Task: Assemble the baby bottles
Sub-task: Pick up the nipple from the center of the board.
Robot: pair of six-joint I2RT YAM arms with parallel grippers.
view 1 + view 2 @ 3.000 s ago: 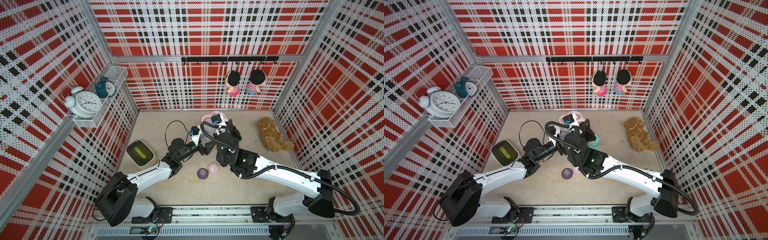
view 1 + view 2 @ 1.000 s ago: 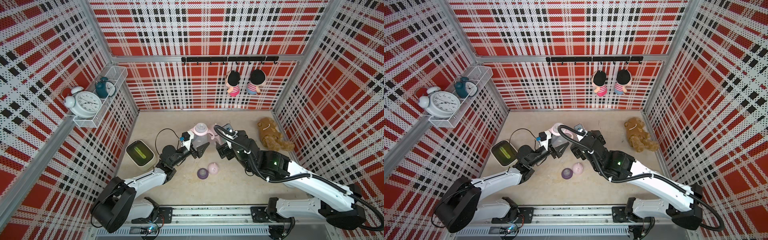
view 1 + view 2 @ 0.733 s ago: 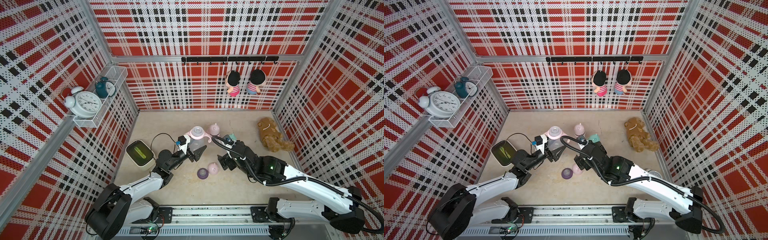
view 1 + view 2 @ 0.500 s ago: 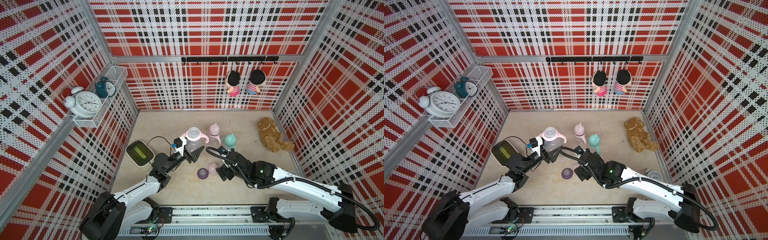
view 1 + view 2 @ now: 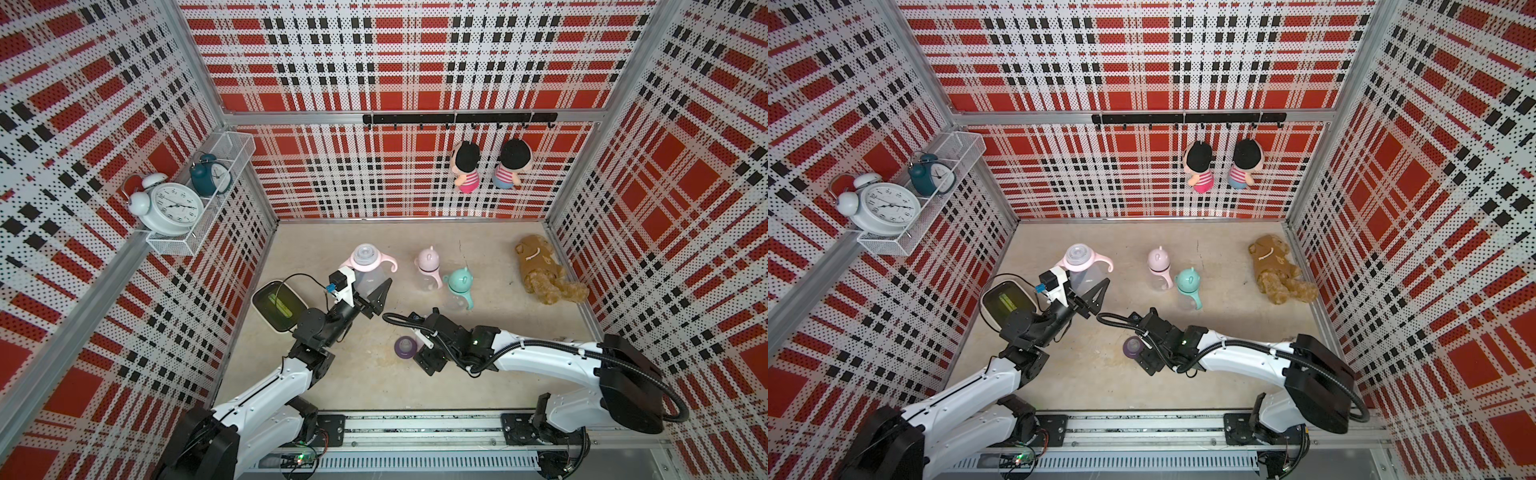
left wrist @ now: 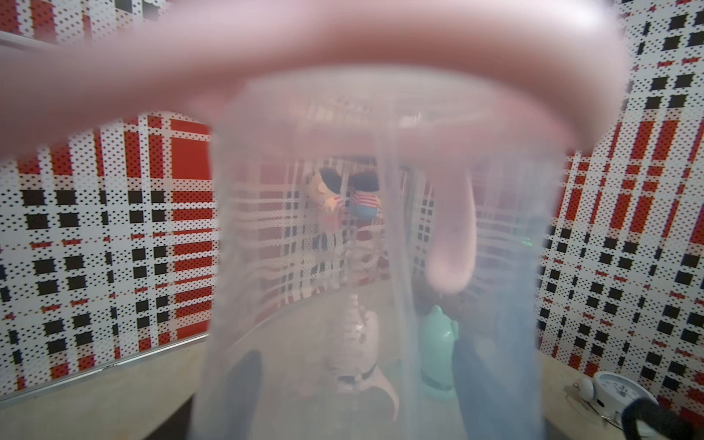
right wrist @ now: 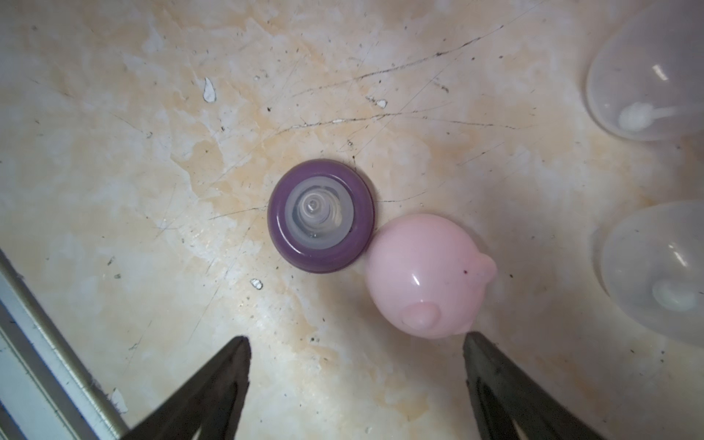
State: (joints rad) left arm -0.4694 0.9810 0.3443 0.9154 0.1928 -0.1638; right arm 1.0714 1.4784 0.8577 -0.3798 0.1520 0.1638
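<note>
two done: pink bottle (image 5: 428, 270) and teal bottle (image 5: 457, 289) stand near the back. left gripper (image 5: 369, 293) clamps the third bottle (image 5: 366, 266); right gripper (image 7: 354, 339) hangs wide open, empty, over the purple collar (image 7: 320, 216). pink cap (image 7: 426, 280) seems to touch it, so closing jaws could knock it rolling.

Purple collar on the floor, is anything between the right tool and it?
Nothing visible is. The right tool hangs open over the collar, with only bare floor between. The pink cap abuts the collar's side, close to one fingertip, so it might get nudged.
</note>
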